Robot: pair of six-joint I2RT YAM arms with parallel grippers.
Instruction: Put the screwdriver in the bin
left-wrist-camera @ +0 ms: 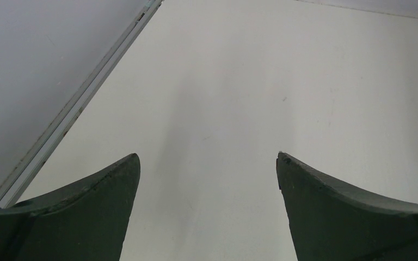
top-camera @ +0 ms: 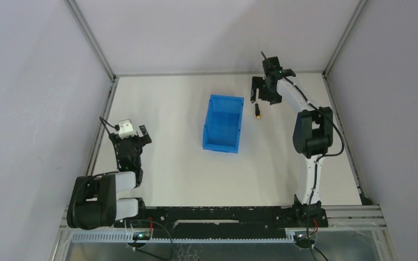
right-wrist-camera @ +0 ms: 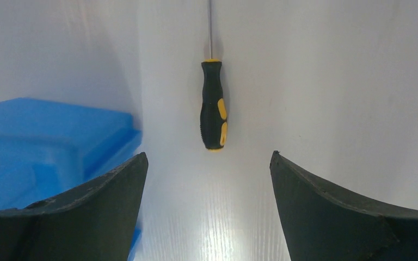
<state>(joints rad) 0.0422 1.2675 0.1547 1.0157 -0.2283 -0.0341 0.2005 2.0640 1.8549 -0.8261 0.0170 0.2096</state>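
Right gripper [right-wrist-camera: 207,156] just short of the screwdriver [right-wrist-camera: 213,106] — jaws spread wide, holding nothing
The screwdriver lies flat on the table [right-wrist-camera: 332,81] just ahead of the jaws, centred between them, beside the bin [right-wrist-camera: 49,136]

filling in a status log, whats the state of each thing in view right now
bright blue rectangular plastic bin: upright, open top, nothing inside
small screwdriver with black-and-yellow handle: lying flat beside the bin, outside it, not gripped
right gripper: open, empty, the screwdriver just ahead of its fingers
left gripper: open, empty
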